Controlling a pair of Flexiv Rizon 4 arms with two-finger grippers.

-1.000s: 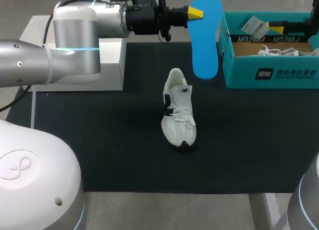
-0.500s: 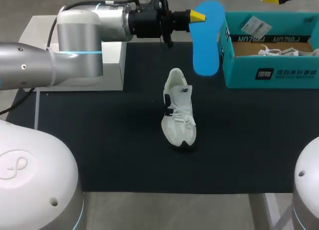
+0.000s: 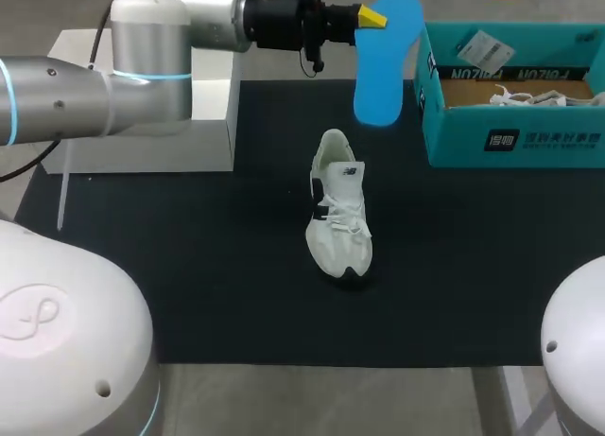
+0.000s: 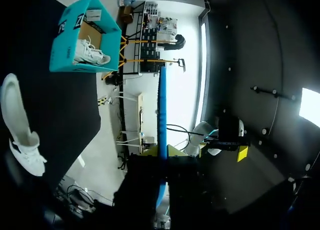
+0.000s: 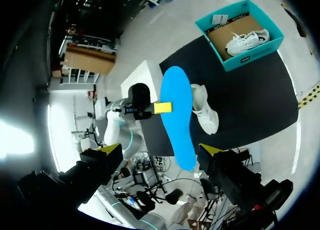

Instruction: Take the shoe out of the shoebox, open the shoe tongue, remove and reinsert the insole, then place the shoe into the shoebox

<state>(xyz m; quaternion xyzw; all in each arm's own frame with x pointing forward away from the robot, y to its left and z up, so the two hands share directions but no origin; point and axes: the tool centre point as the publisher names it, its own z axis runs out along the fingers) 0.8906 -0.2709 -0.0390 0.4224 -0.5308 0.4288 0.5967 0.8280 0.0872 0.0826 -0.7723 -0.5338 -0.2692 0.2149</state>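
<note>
Left fingers: my left gripper [image 3: 371, 18] is raised over the far side of the counter, its yellow-tipped fingers clenched on the flat blue foam insole [image 3: 383, 62] near one end. The left wrist view shows the insole [image 4: 162, 105] edge-on, running straight out from between the fingers.
Insole position: it is in the air and clear of the counter. It hangs beyond the sneaker's heel and beside the shoebox; the right wrist view shows its broad face [image 5: 177, 115].
Right fingers: my right gripper [image 5: 160, 155] is high above the counter, its fingers released, spread wide and holding nothing.
Shoe: the white lace-up sneaker [image 3: 338, 209] stands upright near the middle of the black mat [image 3: 189, 266], toe toward me and well apart from both grippers.
Shoebox: the open teal cardboard shoebox [image 3: 515, 138] sits at the mat's far right corner with a second white sneaker [image 3: 529, 97] inside.
Other: a white block [image 3: 208, 124] rests at the mat's far left, under my left arm.
</note>
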